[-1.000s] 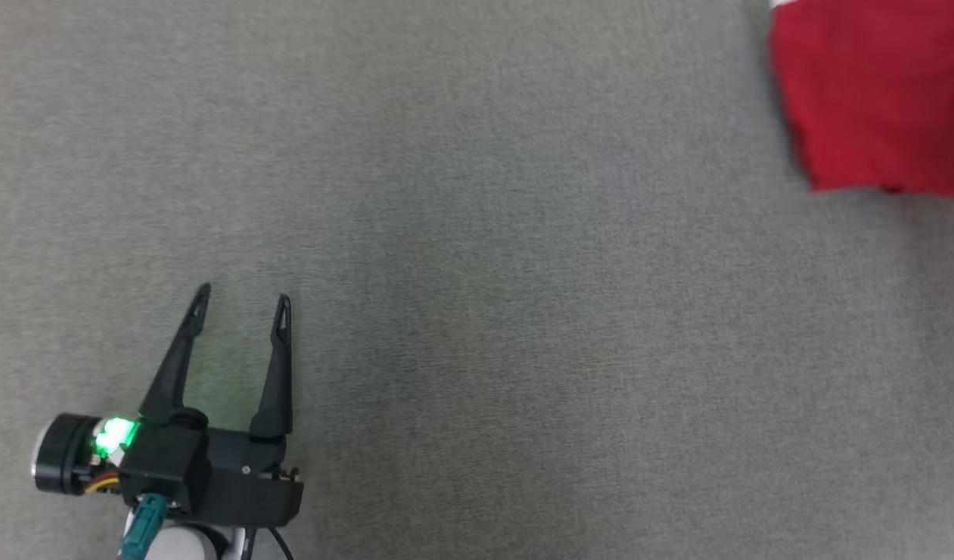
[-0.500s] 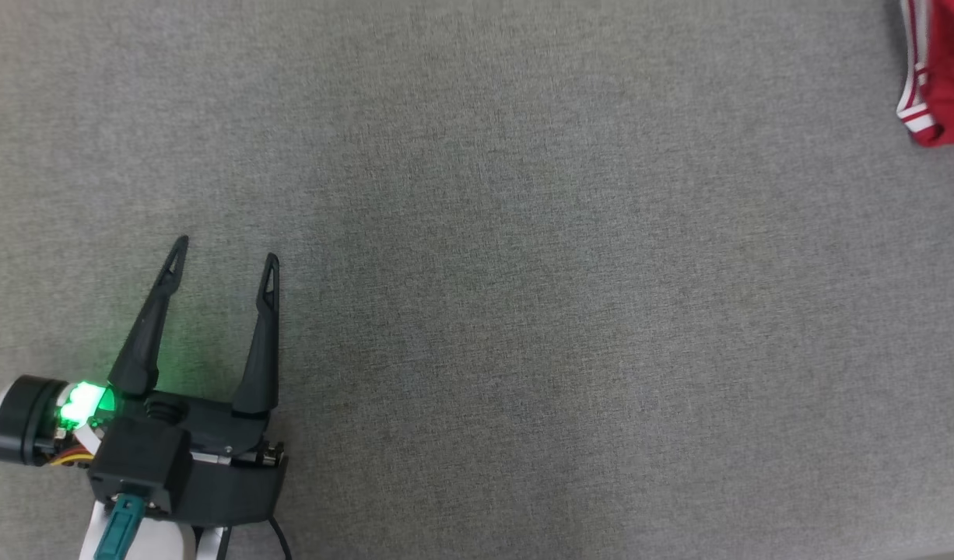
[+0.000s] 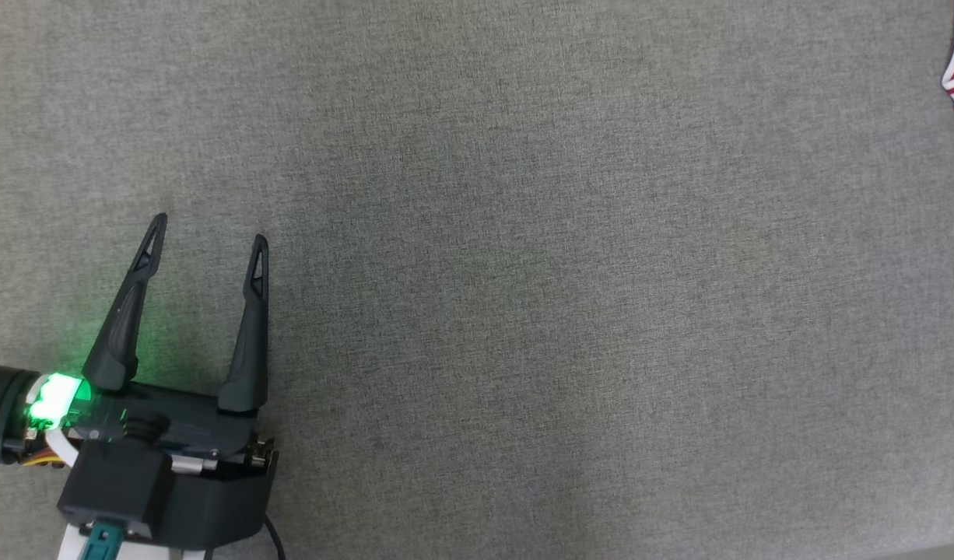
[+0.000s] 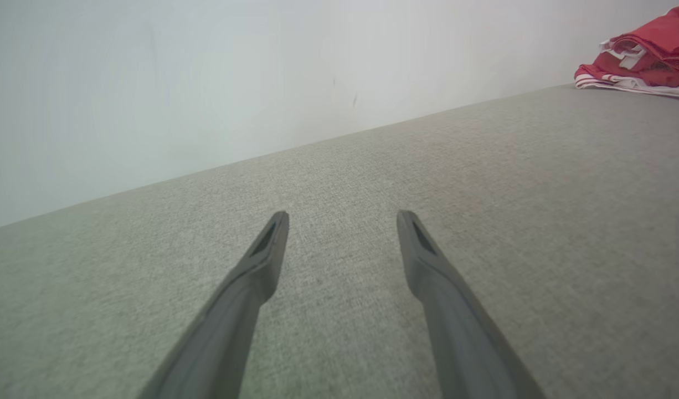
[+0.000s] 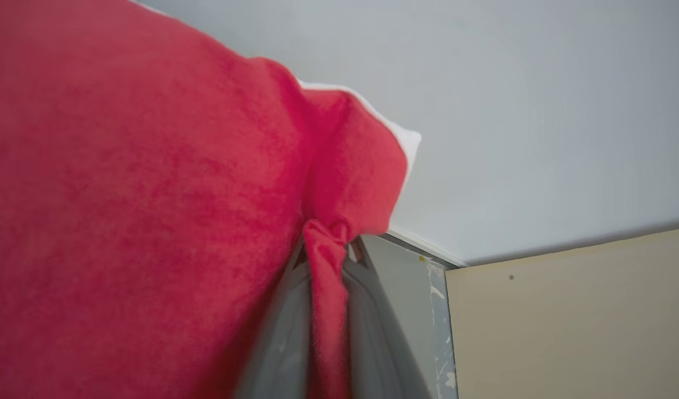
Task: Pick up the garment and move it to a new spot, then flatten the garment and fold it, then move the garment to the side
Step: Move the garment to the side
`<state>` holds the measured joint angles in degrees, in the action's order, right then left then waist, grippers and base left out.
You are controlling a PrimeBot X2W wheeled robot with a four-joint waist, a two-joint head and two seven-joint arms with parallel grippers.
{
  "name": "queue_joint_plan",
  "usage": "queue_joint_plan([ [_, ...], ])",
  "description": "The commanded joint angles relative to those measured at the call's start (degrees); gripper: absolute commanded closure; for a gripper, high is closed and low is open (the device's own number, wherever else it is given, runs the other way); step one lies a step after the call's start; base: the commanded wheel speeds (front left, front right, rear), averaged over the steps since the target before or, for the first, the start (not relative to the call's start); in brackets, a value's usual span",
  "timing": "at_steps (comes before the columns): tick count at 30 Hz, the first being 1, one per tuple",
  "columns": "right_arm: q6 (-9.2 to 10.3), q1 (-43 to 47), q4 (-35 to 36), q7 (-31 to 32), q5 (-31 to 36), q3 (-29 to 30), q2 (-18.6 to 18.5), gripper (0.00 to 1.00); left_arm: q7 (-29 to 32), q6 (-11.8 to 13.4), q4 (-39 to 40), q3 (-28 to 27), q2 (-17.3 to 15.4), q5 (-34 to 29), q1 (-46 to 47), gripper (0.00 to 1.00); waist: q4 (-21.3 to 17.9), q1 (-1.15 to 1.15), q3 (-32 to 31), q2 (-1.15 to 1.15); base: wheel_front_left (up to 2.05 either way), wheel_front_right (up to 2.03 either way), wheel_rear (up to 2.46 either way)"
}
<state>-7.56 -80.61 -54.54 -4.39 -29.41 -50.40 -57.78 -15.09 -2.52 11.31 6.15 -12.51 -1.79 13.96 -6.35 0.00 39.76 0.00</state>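
**Garment pinched at the right; left jaws wide and empty**

The red soft-cloth garment with white striped trim (image 5: 123, 194) is found held by the right gripper (image 5: 328, 257). In the right wrist view a narrow gathered fold is seen pinched between jaws drawn almost together; the rest of the cloth is spread close before the lens on that view's left; a pale wall (image 5: 539, 111) and a beige flat panel (image 5: 572, 321) are seen beyond. The hold is judged to have been taken on a small fold so that the cloth may hang free while it is carried to a new spot. How much of it is raised cannot be told; in the left wrist view a bunched part with a striped edge appears to rest on the grey fabric-covered tabletop (image 4: 483, 194), far to that view's right.

The left gripper (image 3: 209, 232) is held low over the tabletop at the near left of the head view; its jaws are set wide apart and nothing is between them. It is judged to be kept clear of the carry and ready for the flattening. The garment is well apart from these jaws; a striped edge of it is seen at the upper right border of the head view.
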Motion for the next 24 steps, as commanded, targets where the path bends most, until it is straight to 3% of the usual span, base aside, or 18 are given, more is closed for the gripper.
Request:
queue_joint_plan([
  [1,0.19,-0.8,-0.5,0.4,1.3,-0.9,0.6,1.00,-0.1,0.3,-1.0,0.1,-0.3,0.0,0.7,0.00,-0.1,0.00,0.4,0.00,0.00,0.00,0.00],
  [3,0.19,-1.6,-1.2,0.4,1.2,-0.9,1.2,1.00,-0.1,0.6,-0.9,0.1,-0.4,0.1,1.0,0.00,-0.2,0.00,0.5,0.00,0.00,0.00,0.00],
  [4,0.19,-2.0,-1.3,0.1,1.7,-1.1,1.5,0.94,-0.1,0.6,-0.8,0.0,-0.5,0.2,1.2,0.00,-0.2,0.00,0.4,0.00,0.00,0.00,0.00],
  [5,0.19,-2.1,-1.1,-0.4,2.4,-1.7,1.9,0.53,-0.1,0.9,-0.8,0.0,-0.5,0.2,1.2,0.00,-0.2,0.00,0.2,0.00,0.00,0.00,0.00],
  [6,0.19,-2.4,-1.3,-0.9,3.0,-2.0,2.0,0.00,-0.1,1.1,-0.9,0.0,-0.6,0.2,1.2,0.00,-0.3,0.00,-0.1,0.00,0.00,0.00,0.00],
  [16,0.19,-1.1,-3.6,-6.9,2.2,0.9,6.3,0.00,-0.1,3.1,-1.4,-0.9,0.1,2.1,-2.5,0.00,-0.5,0.00,-7.7,0.00,0.00,0.00,0.00],
  [24,0.19,6.3,0.4,-10.5,-1.8,4.8,9.3,0.00,-0.1,4.1,-3.2,-2.8,1.2,4.0,-7.5,0.00,0.3,0.00,-17.6,0.00,0.00,0.00,0.00],
])
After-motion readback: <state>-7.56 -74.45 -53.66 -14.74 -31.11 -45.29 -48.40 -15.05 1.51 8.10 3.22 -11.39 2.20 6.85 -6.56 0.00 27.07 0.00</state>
